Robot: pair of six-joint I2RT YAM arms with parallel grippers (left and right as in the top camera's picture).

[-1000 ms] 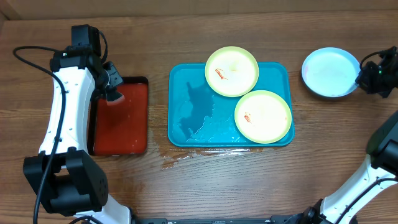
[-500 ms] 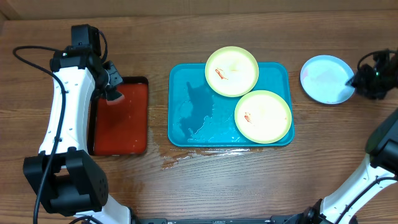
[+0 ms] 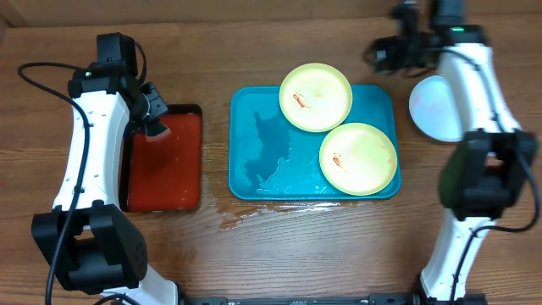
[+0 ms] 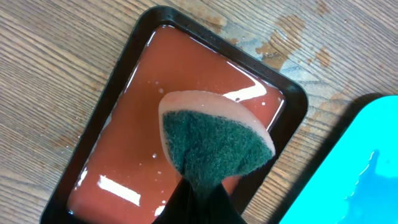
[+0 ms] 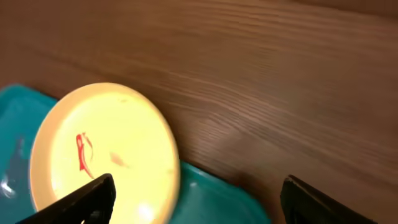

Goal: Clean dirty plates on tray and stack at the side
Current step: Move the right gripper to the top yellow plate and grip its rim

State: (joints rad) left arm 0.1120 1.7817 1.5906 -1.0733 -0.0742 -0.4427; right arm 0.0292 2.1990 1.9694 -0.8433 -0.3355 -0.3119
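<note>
The tray [image 3: 254,144] lies mid-table [image 3: 279,254]. Two plates sit on its right half. The far plate [image 3: 315,97] is at the far edge and overhangs it. The near plate [image 3: 357,158] is in the near right corner, just beside the far plate. A third plate [image 3: 428,110] lies on the table right of the tray, apart from it. The small tray [image 3: 165,169] lies left of the tray, near but apart. The sponge [image 4: 214,140], gripped in the left gripper [image 4: 200,190], hangs over the small tray. The right gripper [image 3: 381,58], empty, is over the table beyond the tray's far right corner.
</note>
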